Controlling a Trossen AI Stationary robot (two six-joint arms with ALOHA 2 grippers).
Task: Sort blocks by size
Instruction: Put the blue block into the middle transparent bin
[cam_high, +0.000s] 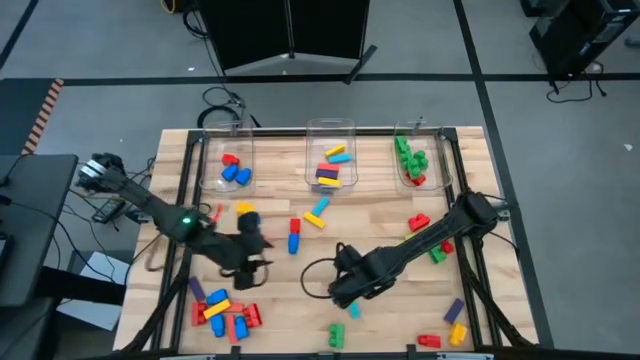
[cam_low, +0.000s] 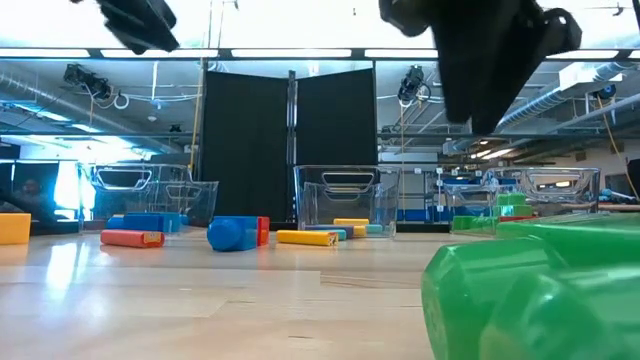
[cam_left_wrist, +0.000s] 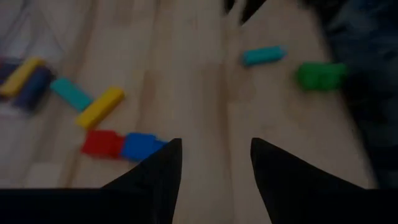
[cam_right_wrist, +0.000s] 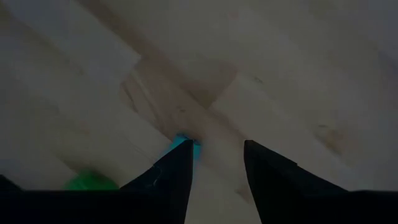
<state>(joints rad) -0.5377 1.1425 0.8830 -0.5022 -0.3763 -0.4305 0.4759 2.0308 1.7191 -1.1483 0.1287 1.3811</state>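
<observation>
Loose blocks lie scattered on the wooden table (cam_high: 380, 225). Among them are a red-and-blue block (cam_high: 294, 238), a cyan and a yellow block (cam_high: 318, 214), a near-left pile (cam_high: 225, 312), a cyan block (cam_high: 353, 311) and a green block (cam_high: 336, 335). My left gripper (cam_high: 258, 268) hovers open over bare wood left of centre, its fingers (cam_left_wrist: 163, 163) empty. My right gripper (cam_high: 343, 293) is open and points down near the front centre. The cyan block (cam_right_wrist: 185, 143) peeks out beside one of its fingers, and only bare wood lies between them.
Three clear bins (cam_high: 228, 160) (cam_high: 330, 150) (cam_high: 420, 158) stand along the far edge with blocks inside. More blocks lie at the right (cam_high: 418, 222) and the near right (cam_high: 455, 325). In the low view the green block (cam_low: 530, 290) fills the foreground.
</observation>
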